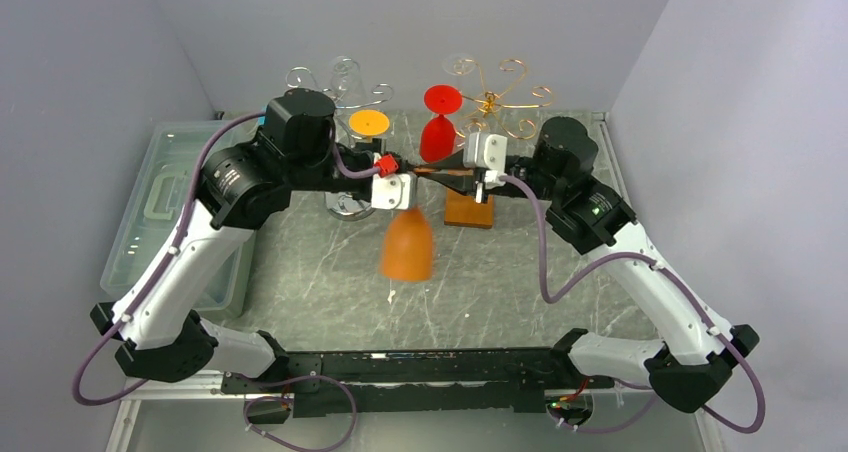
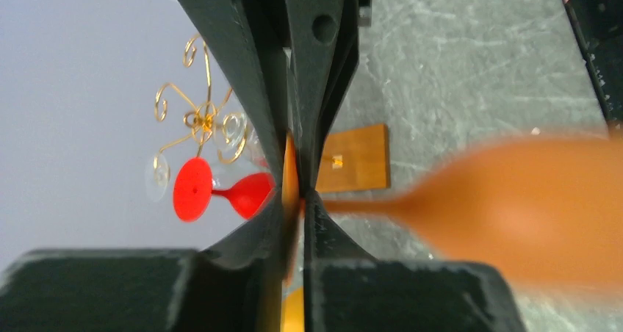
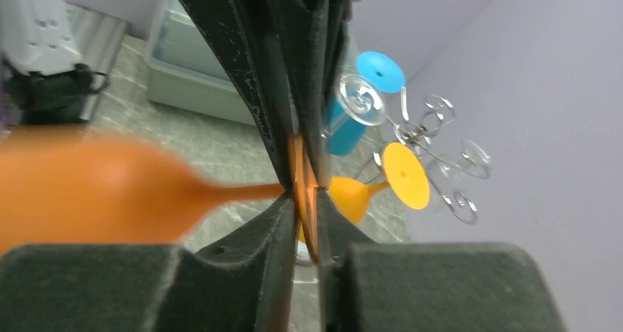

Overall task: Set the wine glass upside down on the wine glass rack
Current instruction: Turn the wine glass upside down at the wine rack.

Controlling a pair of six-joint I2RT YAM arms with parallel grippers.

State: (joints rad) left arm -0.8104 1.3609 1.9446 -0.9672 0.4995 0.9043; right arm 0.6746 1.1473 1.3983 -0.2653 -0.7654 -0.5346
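Note:
An orange wine glass (image 1: 408,244) hangs bowl down above the middle of the table, blurred in every view. Its thin foot disc lies level between my two grippers, which meet tip to tip. The left gripper (image 1: 418,173) is shut on the disc's edge from the left, with the bowl (image 2: 529,222) to its right in the left wrist view. From the right, the right gripper (image 1: 446,172) is letting go of the disc (image 3: 305,192). Behind them stand a gold wire rack (image 1: 500,97) on a wooden base (image 1: 469,210) and a silver wire rack (image 1: 340,87).
A red glass (image 1: 440,122) and a clear one (image 1: 460,64) hang upside down on the gold rack. The silver rack carries a yellow glass (image 3: 404,174), a blue glass (image 3: 353,119) and clear ones. A clear plastic bin (image 1: 175,202) lies along the left table edge.

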